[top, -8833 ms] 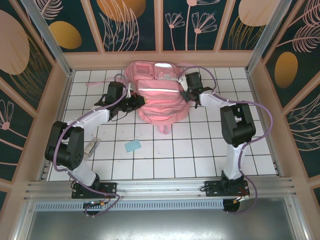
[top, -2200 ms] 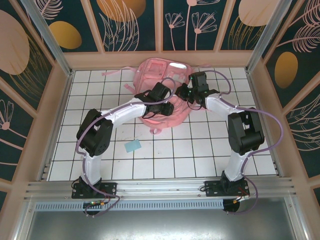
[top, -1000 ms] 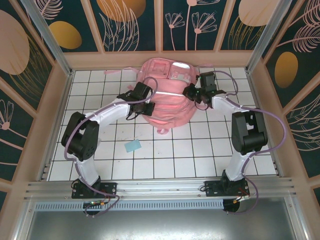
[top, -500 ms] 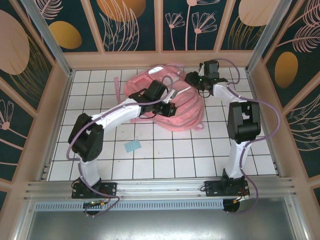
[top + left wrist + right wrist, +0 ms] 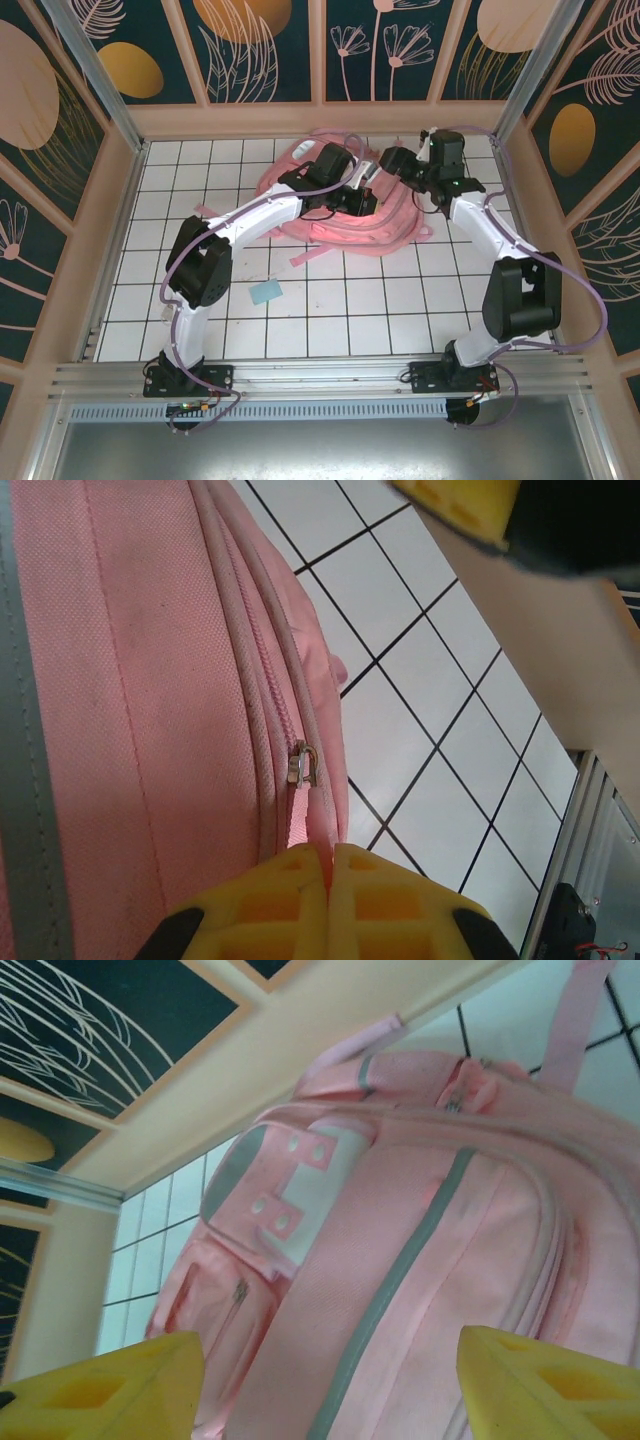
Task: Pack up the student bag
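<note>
The student bag [image 5: 335, 215], a large soft pink backpack, lies slumped at the back middle of the tiled table with its straps trailing. My left gripper [image 5: 362, 197] reaches over the bag's top. In the left wrist view my left gripper [image 5: 330, 852] is shut on the pink zipper pull, just below the metal slider [image 5: 302, 764]. My right gripper [image 5: 396, 160] hovers at the bag's back right. In the right wrist view my right gripper [image 5: 325, 1390] is open wide with nothing between its fingers. Beyond it, the bag [image 5: 420, 1260] shows its grey strip and front pockets.
A small light-blue card [image 5: 266, 292] lies on the tiles in front of the bag. A loose pink strap [image 5: 303, 257] trails toward it. The wooden back wall [image 5: 320, 118] stands just behind the bag, and side walls close in the table.
My right gripper has opened and drawn back to the right of the bag. My left gripper has moved right, still shut, and the bag has shifted and flattened.
</note>
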Action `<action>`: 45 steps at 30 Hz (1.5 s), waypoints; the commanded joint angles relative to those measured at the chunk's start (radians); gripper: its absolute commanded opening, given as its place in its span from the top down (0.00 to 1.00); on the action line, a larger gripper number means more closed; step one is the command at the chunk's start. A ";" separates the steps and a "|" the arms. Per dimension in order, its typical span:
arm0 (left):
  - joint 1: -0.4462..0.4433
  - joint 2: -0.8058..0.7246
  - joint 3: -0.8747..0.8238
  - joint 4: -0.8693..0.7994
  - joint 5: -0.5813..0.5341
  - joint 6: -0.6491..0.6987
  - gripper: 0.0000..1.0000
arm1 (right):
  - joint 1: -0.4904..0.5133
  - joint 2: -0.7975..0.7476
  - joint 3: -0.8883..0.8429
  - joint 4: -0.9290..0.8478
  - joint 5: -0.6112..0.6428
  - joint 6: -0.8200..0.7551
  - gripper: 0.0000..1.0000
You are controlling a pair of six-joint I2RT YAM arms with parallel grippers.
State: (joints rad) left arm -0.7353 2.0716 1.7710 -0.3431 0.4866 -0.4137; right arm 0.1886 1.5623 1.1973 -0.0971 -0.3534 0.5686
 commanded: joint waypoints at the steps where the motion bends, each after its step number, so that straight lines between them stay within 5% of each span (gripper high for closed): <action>1: -0.004 -0.028 -0.025 0.077 0.063 -0.008 1.00 | -0.007 0.028 -0.061 0.052 -0.084 0.091 0.32; 10: -0.006 -0.059 -0.094 0.116 0.052 -0.025 1.00 | -0.004 0.146 -0.106 0.191 -0.150 0.235 0.41; 15: -0.003 -0.066 -0.109 0.092 0.036 -0.009 1.00 | -0.005 0.182 -0.108 0.239 -0.122 0.248 0.99; 16: -0.004 -0.071 -0.120 0.078 0.013 0.001 1.00 | -0.006 0.182 -0.109 0.244 -0.114 0.248 1.00; 21: 0.005 -0.113 -0.203 -0.021 -0.173 0.040 1.00 | -0.021 0.149 -0.102 0.227 -0.039 0.216 1.00; 29: 0.042 -0.195 -0.352 0.012 -0.152 0.015 1.00 | -0.034 0.135 -0.096 0.182 -0.034 0.175 1.00; 30: 0.043 -0.197 -0.355 0.022 -0.141 0.011 1.00 | -0.032 0.129 -0.096 0.162 -0.034 0.166 0.98; 33: 0.042 -0.190 -0.348 0.058 -0.109 -0.005 1.00 | -0.025 0.104 -0.105 0.097 -0.039 0.140 0.65; 36: 0.042 -0.178 -0.327 0.093 -0.059 -0.026 1.00 | -0.009 0.065 -0.151 0.081 -0.058 0.144 0.52; 45: 0.035 -0.207 -0.319 0.153 0.021 -0.059 1.00 | 0.043 0.127 -0.201 0.221 -0.122 0.233 0.48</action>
State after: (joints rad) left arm -0.6979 1.9076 1.4303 -0.2462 0.4587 -0.4580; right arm 0.2173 1.6482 0.9859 0.0433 -0.4332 0.7658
